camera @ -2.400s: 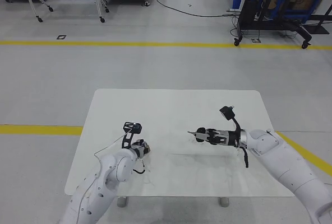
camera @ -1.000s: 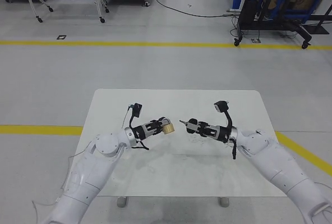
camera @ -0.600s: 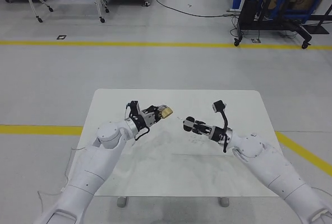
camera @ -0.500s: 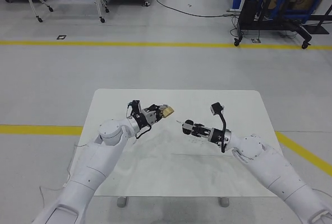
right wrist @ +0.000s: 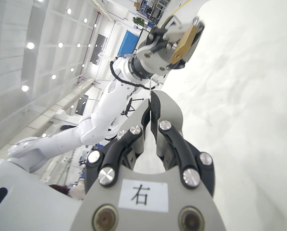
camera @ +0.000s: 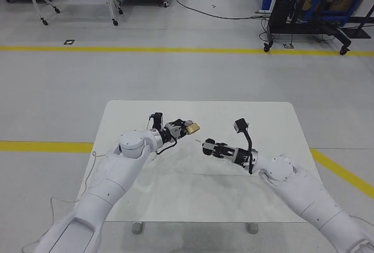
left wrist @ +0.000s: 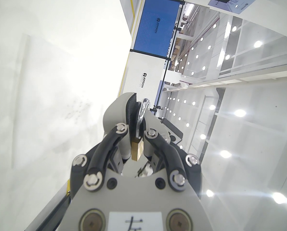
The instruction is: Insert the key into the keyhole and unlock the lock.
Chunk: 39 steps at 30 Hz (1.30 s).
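A brass padlock [camera: 191, 128] hangs above the middle of the white table [camera: 263, 120], with my left gripper [camera: 182, 128] shut on it. In the left wrist view the fingers [left wrist: 119, 114] pinch the silver shackle [left wrist: 143, 110], and the brass body [left wrist: 136, 150] points toward my right gripper. My right gripper [camera: 207, 147] is a short way to the right of the padlock, shut on a thin silver key [right wrist: 150, 87] seen edge-on. The right wrist view shows the padlock [right wrist: 184, 43] beyond the key tip, keyhole end facing it, with a gap between them.
Both arms are over the middle of the table, and faint scuff marks [camera: 222, 158] show on its top. Grey floor with yellow lines [camera: 35, 147] surrounds it. A black cart [camera: 307, 25] stands far at the back right.
My left arm has lifted the padlock from the table's front left toward the middle. The right gripper has drifted left with the key, so the gap between key and padlock has narrowed.
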Tool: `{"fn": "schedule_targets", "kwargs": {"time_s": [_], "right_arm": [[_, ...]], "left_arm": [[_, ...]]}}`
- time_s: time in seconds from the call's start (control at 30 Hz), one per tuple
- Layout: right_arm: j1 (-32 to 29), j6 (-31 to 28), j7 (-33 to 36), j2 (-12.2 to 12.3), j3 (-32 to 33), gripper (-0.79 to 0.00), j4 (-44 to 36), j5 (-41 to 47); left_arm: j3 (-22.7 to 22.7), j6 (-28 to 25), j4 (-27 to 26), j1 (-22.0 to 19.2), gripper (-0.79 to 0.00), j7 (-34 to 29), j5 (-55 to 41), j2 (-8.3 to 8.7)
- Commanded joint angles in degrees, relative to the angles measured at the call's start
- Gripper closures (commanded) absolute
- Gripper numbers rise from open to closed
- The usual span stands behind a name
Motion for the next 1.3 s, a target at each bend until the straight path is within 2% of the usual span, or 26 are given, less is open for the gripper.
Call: {"fn": "schedule_targets", "kwargs": {"time_s": [0.0, 0.13, 0.53, 0.9, 1.27], "right_arm": [[-0.3, 3.2, 3.2, -0.3, 0.1, 0.000, -0.2, 8.5], [-0.1, 4.9, 4.5, -1.1, 0.7, 0.000, 1.7, 13.9], [-1.1, 10.6, -7.3, -2.6, 1.3, 0.000, 1.1, 8.3], [-1.3, 13.0, -7.8, -3.6, 2.7, 0.000, 1.8, 6.7], [-2.6, 12.0, -7.6, -4.2, 4.5, 0.000, 1.3, 5.1]], "left_arm": [[0.3, -0.7, 0.3, -0.2, 0.000, 0.1, 0.3, -0.20], [0.7, -1.2, 0.8, -0.5, 0.000, -0.2, 0.8, -0.55], [1.2, -1.6, 2.4, -1.3, 0.000, -3.2, 1.6, -1.19], [0.5, -2.4, 2.9, -1.3, 0.000, -3.3, 1.7, -1.55], [-0.6, -3.8, 2.2, -0.7, 0.000, -1.7, 2.5, -1.66]]}}
